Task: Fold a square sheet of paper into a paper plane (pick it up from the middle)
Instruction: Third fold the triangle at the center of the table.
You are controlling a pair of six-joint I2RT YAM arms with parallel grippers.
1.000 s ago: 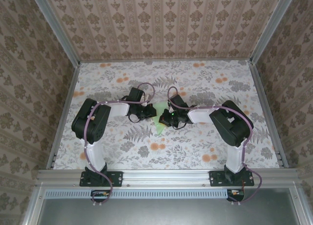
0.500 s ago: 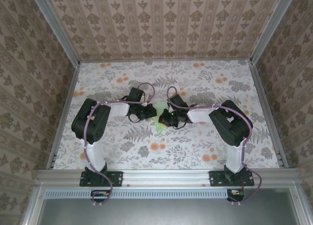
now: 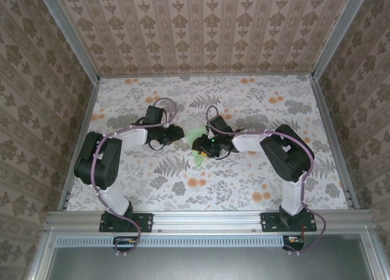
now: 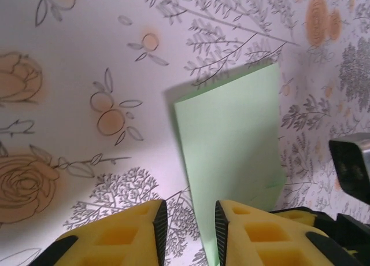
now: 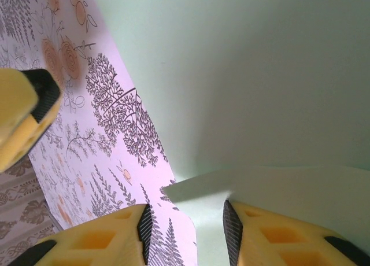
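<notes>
The left gripper [image 4: 188,234] is seen with its jaws a narrow gap apart and nothing held between them. The paper [image 4: 231,144] lies flat on the tablecloth [image 4: 81,63] just ahead of it. The right gripper [image 5: 185,231] is likewise parted narrowly and not clamped, with one finger over the paper's edge, where a folded flap is lifted a little. The paper is found mid-table, under the right gripper and just beside the left
</notes>
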